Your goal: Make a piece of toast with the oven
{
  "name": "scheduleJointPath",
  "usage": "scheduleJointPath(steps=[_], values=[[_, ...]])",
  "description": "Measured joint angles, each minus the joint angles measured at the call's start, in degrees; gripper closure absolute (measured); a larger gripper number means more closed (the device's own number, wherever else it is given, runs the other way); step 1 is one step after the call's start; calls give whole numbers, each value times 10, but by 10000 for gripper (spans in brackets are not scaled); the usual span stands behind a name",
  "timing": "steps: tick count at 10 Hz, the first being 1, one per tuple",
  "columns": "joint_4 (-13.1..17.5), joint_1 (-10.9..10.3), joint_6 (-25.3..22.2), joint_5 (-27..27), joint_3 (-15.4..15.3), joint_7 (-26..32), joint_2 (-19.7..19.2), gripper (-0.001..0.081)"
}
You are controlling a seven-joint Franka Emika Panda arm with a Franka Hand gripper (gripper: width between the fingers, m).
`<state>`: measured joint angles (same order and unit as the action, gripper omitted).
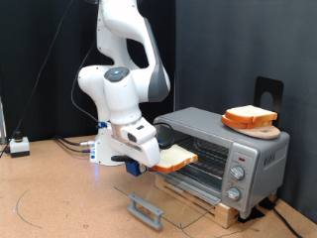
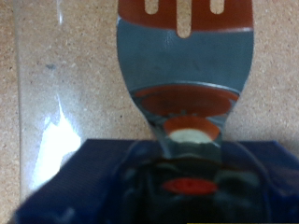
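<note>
My gripper (image 1: 145, 165) is low in front of the oven (image 1: 248, 159), a silver toaster oven on the exterior view's right. It is shut on the handle of a metal slotted spatula (image 2: 187, 51). The piece of toast (image 1: 174, 155), pale with a golden crust, lies flat on the spatula blade, just outside the oven's opening. The glass door (image 1: 173, 195) is folded down, its grey bar handle (image 1: 145, 209) toward the exterior view's bottom. In the wrist view the gripper (image 2: 190, 173) is a dark blur around the spatula's handle; the toast is hidden there.
Two stacked bread slices rest on a round wooden board (image 1: 260, 129) on top of the oven. Two knobs (image 1: 236, 172) sit on the oven's front. A small white box (image 1: 18, 146) and cables lie at the exterior view's left, before a black curtain.
</note>
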<state>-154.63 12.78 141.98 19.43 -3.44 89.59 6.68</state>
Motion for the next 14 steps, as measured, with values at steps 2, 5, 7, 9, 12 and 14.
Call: scheduleJointPath(steps=[2,5,7,9,12,14], values=[[9,2,-14,6,7,8,-3,393],[25,2,-48,23,14,29,-1,393],[26,1,-62,29,10,31,5,393],[23,-6,-80,43,3,31,18,393],[6,-24,-89,69,-14,28,47,393],[-7,-37,-88,87,-30,15,66,393]])
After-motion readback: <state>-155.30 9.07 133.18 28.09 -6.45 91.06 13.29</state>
